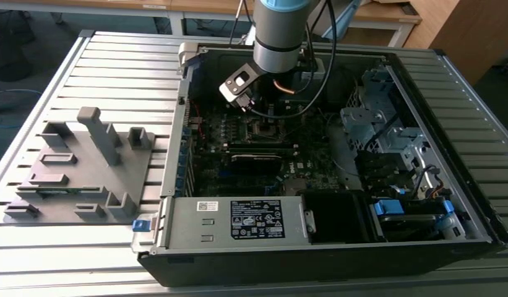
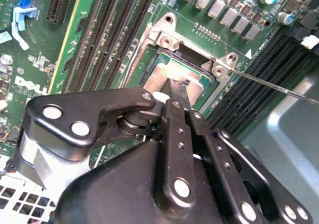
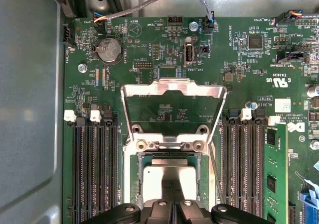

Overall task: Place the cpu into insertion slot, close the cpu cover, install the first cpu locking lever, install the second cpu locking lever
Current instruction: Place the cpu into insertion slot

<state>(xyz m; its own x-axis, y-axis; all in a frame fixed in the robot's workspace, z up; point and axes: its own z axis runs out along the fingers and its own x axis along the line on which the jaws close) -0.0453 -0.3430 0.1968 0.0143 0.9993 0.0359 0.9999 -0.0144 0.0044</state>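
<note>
Fingers of the black, jointed metal hand point(image 3: 173, 198) were drawn almost together, leaving only a thin dark gap. Their tips sat on or just above the small flat square cpu with its dull silver-grey top point(image 3: 154, 176), and nothing could be seen clamped between them. The cpu lay directly under the hand, flat inside the square black insertion slot with a silvery metal rim point(image 3: 131, 184).

Just beyond the hand, the thin square silver cpu cover with a cut-out centre point(image 3: 172, 87) stood swung up on its hinge, open and clear of the fingers. A thin metal wire locking lever point(image 2: 274, 87) reached away from the slot's corner, apart from the hand. Long black memory slots point(image 3: 94, 174) flanked the hand on both sides on the green motherboard point(image 3: 149, 59).

In the exterior view the arm reached down into the open black computer case point(image 1: 320, 272), which rested on the slatted grey metal counter point(image 1: 113, 68).
</note>
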